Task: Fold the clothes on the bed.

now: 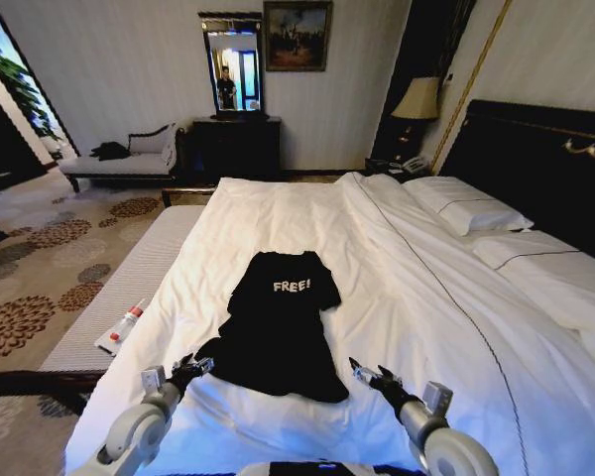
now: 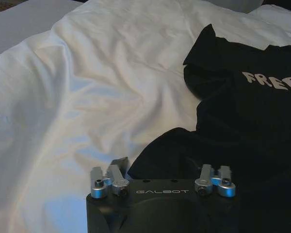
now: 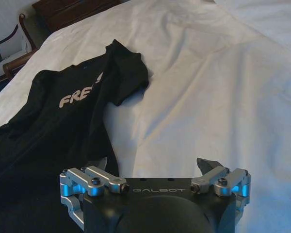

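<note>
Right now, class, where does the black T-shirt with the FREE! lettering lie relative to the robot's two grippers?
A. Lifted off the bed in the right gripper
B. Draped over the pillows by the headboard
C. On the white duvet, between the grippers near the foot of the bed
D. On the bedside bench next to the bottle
C: the black T-shirt lies flat on the white duvet, with the left gripper and the right gripper open at its hem corners.

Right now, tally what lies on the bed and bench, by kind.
Black short-sleeved T-shirt with white FREE! lettering: 1
White pillows: 2
White duvet: 1
Small clear bottle with red cap, on the grey bench: 1
Total: 5
</note>
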{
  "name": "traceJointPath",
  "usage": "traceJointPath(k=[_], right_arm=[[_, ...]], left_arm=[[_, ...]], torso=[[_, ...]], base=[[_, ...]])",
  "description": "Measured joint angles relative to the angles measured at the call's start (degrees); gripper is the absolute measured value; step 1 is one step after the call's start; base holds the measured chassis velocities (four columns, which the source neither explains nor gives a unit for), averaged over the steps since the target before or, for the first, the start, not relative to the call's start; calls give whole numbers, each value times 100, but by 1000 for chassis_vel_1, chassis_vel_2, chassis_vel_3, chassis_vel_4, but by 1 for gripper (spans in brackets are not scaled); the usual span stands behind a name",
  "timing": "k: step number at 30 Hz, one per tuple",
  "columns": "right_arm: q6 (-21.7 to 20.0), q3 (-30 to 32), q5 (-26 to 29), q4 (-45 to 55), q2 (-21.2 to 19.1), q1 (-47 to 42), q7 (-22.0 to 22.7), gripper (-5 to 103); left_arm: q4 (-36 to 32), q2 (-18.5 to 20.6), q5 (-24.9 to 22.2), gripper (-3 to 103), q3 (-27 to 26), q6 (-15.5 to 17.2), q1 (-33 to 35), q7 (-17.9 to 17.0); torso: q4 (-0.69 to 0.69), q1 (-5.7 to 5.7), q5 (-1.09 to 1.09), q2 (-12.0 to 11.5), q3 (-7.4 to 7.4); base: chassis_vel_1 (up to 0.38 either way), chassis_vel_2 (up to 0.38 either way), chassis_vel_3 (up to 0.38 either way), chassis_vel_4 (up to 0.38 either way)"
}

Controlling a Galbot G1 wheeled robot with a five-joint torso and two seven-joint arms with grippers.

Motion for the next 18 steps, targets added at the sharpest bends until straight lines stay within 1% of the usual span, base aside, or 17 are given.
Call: traceJointPath(k=[1, 2, 5, 7, 8, 10, 14, 15, 17, 18], right_arm=[[0, -16, 10, -6, 8, -1, 6, 100], [0, -16, 10, -6, 8, -1, 6, 100], [-13, -91, 19, -6, 60, -56, 9, 100], [-29, -129, 17, 2, 83, -86, 7, 100], [-67, -186, -7, 14, 123, -115, 2, 100], [-113, -234, -37, 16, 160, -135, -1, 100], [-227, -411, -168, -11, 297, -229, -47, 100], [-227, -411, -168, -11, 297, -229, -47, 100], [-306, -448, -185, -19, 317, -243, -88, 100], [-348, -457, -175, -22, 321, -241, -98, 100]], left_arm=[[4, 8, 0, 62, 3, 0, -3, -8], [4, 8, 0, 62, 3, 0, -3, -8], [5, 30, -1, 46, 8, -1, -15, -30], [5, 35, -1, 46, 12, -3, -19, -35], [5, 37, 22, 35, 24, -10, -34, -38], [6, 32, 45, 35, 39, -20, -52, -41], [12, -13, 67, 14, 84, -44, -106, -70], [12, -13, 67, 14, 84, -44, -106, -70], [-5, -2, 64, 3, 32, -58, -66, -71], [-23, 16, 47, 3, -26, -68, -31, -71]], torso=[[0, 0, 0, 0, 0], [0, 0, 0, 0, 0], [0, 0, 0, 0, 0], [0, 0, 0, 0, 0], [0, 0, 0, 0, 0], [0, 0, 0, 0, 0], [-1, 0, -1, 0, 0], [-1, 0, -1, 0, 0], [-1, 0, -1, 0, 0], [0, 0, -1, 0, 0]], base=[[0, 0, 0, 0], [0, 0, 0, 0], [0, 0, 0, 0], [0, 0, 0, 0], [0, 0, 0, 0], [0, 0, 0, 0], [0, 0, 0, 0], [0, 0, 0, 0], [0, 0, 0, 0], [0, 0, 0, 0]])
